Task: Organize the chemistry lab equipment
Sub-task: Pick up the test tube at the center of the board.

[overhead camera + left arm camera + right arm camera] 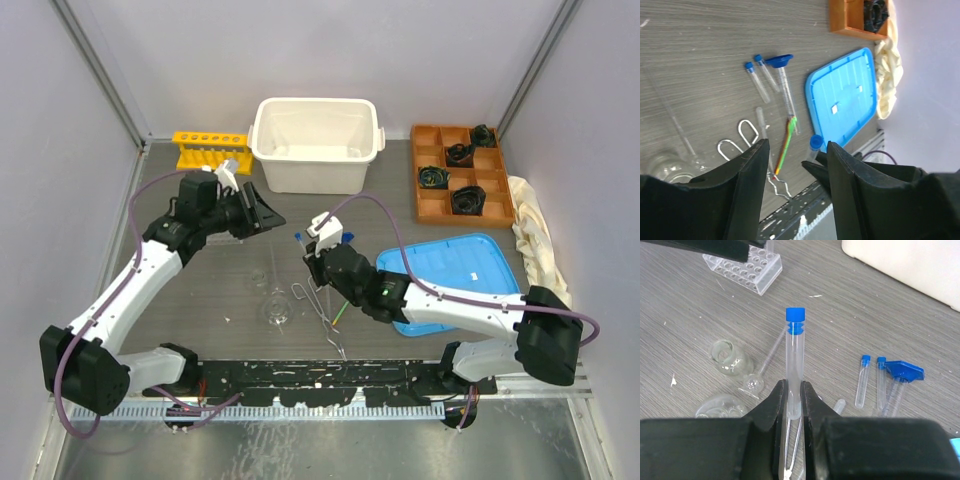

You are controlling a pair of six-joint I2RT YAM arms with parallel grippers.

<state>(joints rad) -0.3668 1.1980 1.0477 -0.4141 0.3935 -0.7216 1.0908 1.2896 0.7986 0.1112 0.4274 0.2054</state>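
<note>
**Far left, back:** the yellow rack (210,150) stands by the wall, holes up, so it can take tubes from above.

**Left:** the left end effector (258,212) hovers in front of it, fingers apart and nothing between them. The clear rack (742,267) sits on the tabletop (200,290) close beneath. Judgement: the left arm is moving, facing centre, possibly to receive a handover.

**Centre-left:** the flasks (732,362) sit loose on the tabletop, unsorted. The tongs (318,303) and spatula (785,145) lie flat just right of them.

**Centre:** the right end effector (794,395) is clamped on the closed end of one tube (795,340), raised off the tabletop with the blue cap pointing away from the wrist. Judgement: with the bottom buried in the grip, the tube cannot go into a rack bottom-first as held. It needs a regrasp or a pass to the other arm.

**Right of it:** the loose tubes (863,380) and the cylinder (902,371) lie side by side, not yet collected.

**Far right:** the blue lid (460,270) lies flat on the tabletop.
</note>
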